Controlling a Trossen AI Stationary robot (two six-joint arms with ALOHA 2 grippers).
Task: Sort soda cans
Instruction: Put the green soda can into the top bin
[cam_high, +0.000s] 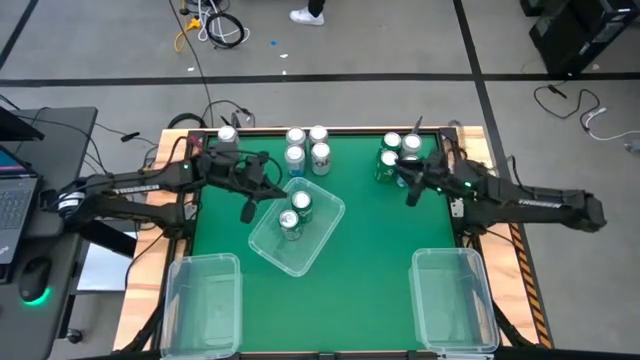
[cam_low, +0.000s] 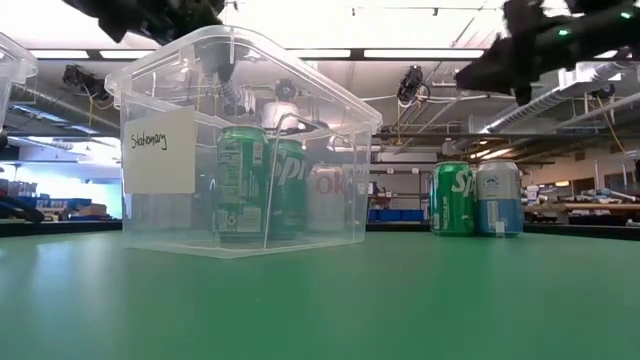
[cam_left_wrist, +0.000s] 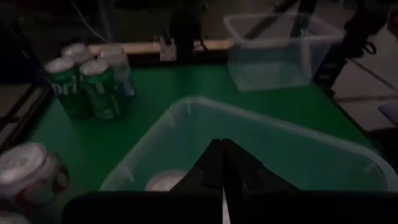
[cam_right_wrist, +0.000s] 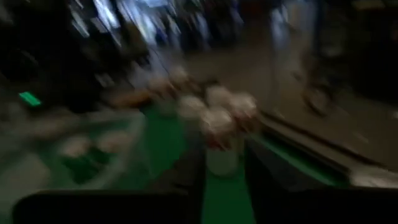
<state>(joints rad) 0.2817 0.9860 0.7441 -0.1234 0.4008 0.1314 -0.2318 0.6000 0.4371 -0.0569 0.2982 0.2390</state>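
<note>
Right gripper (cam_high: 411, 196) beside the right can cluster

The upright soda cans (cam_high: 392, 157) stand just behind this gripper; it is partly open. The left gripper (cam_high: 248, 209), fingers together, hovers beside the middle bin (cam_high: 322, 234).

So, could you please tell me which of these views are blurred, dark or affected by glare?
The right wrist view is heavily motion-blurred, the silver-topped cans mere smears; the left wrist view is dim, though the green cans and the clear plastic bin stay readable; the low view is backlit by bright ceiling lights, with reflections on the bin wall; the high view is evenly lit and sharp.
</note>
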